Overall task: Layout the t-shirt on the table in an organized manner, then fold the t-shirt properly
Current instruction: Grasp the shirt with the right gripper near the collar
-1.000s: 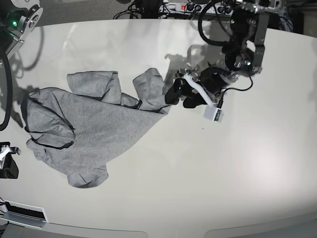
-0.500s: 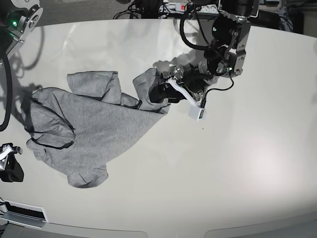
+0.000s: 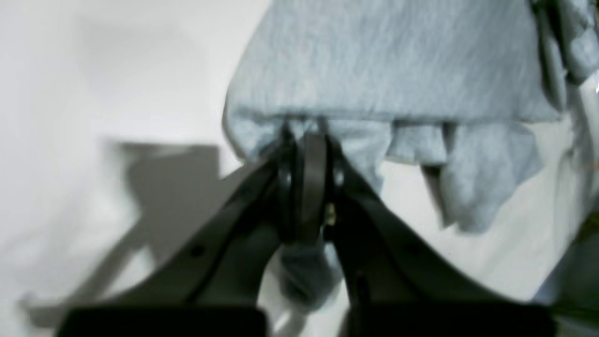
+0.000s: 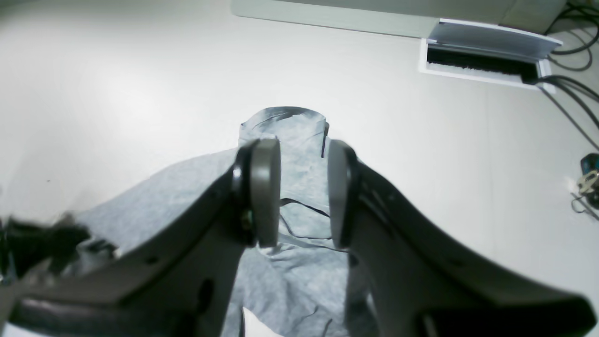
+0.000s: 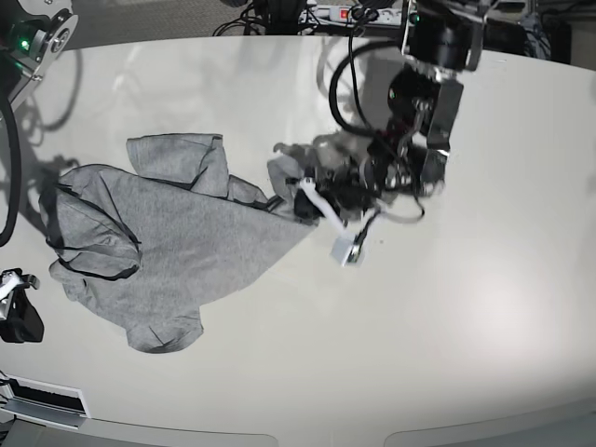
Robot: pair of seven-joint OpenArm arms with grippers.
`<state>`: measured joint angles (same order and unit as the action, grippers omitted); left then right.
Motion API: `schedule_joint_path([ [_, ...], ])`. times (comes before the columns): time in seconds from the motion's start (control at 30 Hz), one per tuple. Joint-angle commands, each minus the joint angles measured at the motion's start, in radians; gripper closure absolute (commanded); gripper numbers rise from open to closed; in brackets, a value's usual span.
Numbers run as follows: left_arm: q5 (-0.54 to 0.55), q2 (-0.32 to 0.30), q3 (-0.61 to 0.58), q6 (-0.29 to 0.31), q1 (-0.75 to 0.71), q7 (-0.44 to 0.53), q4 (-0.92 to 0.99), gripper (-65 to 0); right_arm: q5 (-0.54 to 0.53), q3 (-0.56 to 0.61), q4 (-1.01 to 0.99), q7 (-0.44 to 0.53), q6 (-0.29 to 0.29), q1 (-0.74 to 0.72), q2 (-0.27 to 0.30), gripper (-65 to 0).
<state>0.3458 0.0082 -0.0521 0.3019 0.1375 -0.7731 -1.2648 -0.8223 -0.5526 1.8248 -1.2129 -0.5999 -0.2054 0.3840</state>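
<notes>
- The heather grey t-shirt [image 5: 196,237] is lying crumpled on the glossy off-white tabletop [image 5: 419,345], its bulk nearer the right arm.
- The left gripper [image 3: 306,154] is closing its fingers tightly on fabric at the shirt's far-side corner; the left wrist view is blurring, so how many layers it is pinching I cannot tell.
- If it is catching only a thin edge, the cotton could be slipping out once the arm starts pulling.
- If it is catching several layers, a lift could be dragging the folds along together and bunching the shirt instead of spreading it.
- The right gripper [image 4: 299,150] is hovering with its fingers moderately apart, holding nothing. With nothing anchoring that end, a left-arm pull could be sliding the whole garment over the smooth surface.
- The dark-edged folds [image 5: 98,270] are overlapping; folding before opening them out would probably be trapping creases inside and leaving the edges crooked.
</notes>
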Motion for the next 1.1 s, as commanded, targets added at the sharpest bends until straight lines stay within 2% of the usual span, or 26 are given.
schedule_joint_path([
  [0.0,-0.04,0.005,0.0,0.024,0.051,-0.02,-0.048,0.0,-0.045,-0.003,0.014,0.008,-0.004,-0.019,0.026,-19.5],
  [0.07,-0.108,0.003,-0.014,0.045,0.1,-0.097,-0.09,0.0,-0.121,-0.003,0.014,-0.04,-0.034,-0.016,0.032,-19.5],
  [0.2,-0.226,-0.058,-0.119,0.023,0.167,-0.118,-0.133,0.0,-0.226,0.01,0.013,-0.087,-0.075,0.031,0.035,-19.5],
  [0.4,-0.45,-0.136,-0.316,-0.086,0.241,-0.118,-0.137,0.0,-0.207,0.124,0.012,-0.085,-0.098,0.149,0.034,-19.6],
  [0.47,-0.492,-0.158,-0.347,-0.13,0.259,-0.119,-0.138,0.0,-0.143,0.179,0.011,-0.067,-0.098,0.18,0.034,-21.7],
  [0.5,-0.507,-0.168,-0.351,-0.144,0.266,-0.119,-0.142,0.0,-0.101,0.206,0.009,-0.048,-0.098,0.192,0.034,-25.1],
  [0.6,-0.521,-0.212,-0.348,-0.17,0.286,-0.119,-0.166,0.0,-0.024,0.272,0.0,0.018,-0.098,0.232,0.034,-35.9],
  [0.73,-0.495,-0.277,-0.339,-0.203,0.318,-0.121,-0.191,0.0,-0.065,0.347,-0.003,0.05,-0.098,0.275,0.032,-36.2],
  [0.83,-0.446,-0.309,-0.339,-0.201,0.338,-0.122,-0.192,0.0,-0.116,0.424,-0.003,0.049,-0.098,0.281,0.032,-36.2],
  [0.93,-0.425,-0.33,-0.339,-0.198,0.343,-0.118,-0.192,0.0,-0.114,0.54,-0.003,0.05,-0.098,0.286,0.032,-35.7],
  [1.0,-0.409,-0.338,-0.339,-0.197,0.343,-0.118,-0.193,0.0,-0.048,0.626,-0.003,0.079,-0.098,0.285,0.031,-35.7],
  [1.07,-0.393,-0.342,-0.339,-0.187,0.343,-0.118,-0.193,0.0,0.1,0.699,-0.003,0.175,-0.098,0.286,0.032,-35.7],
])
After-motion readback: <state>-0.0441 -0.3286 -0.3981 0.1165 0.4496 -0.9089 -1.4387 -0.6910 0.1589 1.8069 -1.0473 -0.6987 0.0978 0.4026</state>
